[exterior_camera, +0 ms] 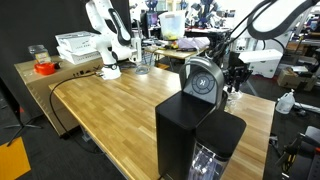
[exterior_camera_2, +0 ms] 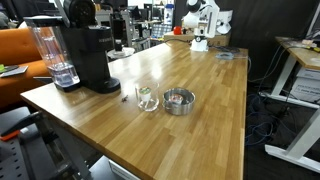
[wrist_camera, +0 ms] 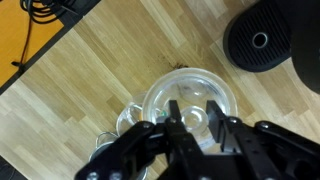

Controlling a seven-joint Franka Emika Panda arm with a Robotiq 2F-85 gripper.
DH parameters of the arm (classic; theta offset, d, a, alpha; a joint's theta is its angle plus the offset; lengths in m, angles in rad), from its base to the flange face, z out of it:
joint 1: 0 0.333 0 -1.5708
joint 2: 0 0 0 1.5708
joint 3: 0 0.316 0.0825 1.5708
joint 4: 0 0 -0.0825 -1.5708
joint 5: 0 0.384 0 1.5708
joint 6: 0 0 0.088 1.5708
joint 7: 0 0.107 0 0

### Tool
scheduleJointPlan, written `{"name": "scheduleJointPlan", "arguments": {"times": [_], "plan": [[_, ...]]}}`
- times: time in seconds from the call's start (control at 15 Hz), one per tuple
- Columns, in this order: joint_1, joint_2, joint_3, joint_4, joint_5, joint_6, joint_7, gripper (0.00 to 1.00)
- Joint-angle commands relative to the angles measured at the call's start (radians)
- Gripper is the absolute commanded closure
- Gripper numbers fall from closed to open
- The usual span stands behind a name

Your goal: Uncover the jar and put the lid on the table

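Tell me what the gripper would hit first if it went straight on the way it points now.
Most likely the wooden table: in the wrist view it lies right ahead of the gripper, with the clear glass jar off to the left. How far off it is cannot be judged.

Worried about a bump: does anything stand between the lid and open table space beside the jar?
Nothing visible does. In an exterior view bare table lies round the lid and jar, except for a metal bowl right beside the jar; the coffee machine stands close by, off to one side.

White arm (exterior_camera: 252, 25), black end effector (wrist_camera: 194, 115)
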State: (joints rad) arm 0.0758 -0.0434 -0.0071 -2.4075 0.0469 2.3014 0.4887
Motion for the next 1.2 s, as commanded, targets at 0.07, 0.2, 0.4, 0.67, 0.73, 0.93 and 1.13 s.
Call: {"name": "scheduleJointPlan", "arguments": {"times": [0.07,0.2,0.4,0.67,0.73,0.93,1.13], "plan": [[-0.030,-0.136,0.025,-0.137,-0.001,0.006,0.048,0.92],[-0.034,-0.168,0.034,-0.193,0.012,0.023,0.069,0.92],[-0.026,-0.170,0.053,-0.257,0.051,0.091,0.131,0.92],[-0.007,-0.059,0.097,-0.305,0.135,0.321,0.234,0.92],[-0.002,-0.019,0.107,-0.310,0.154,0.379,0.262,0.92],[0.019,0.107,0.126,-0.320,0.163,0.536,0.367,0.92],[0.055,0.211,0.109,-0.311,0.157,0.640,0.458,0.92]]}}
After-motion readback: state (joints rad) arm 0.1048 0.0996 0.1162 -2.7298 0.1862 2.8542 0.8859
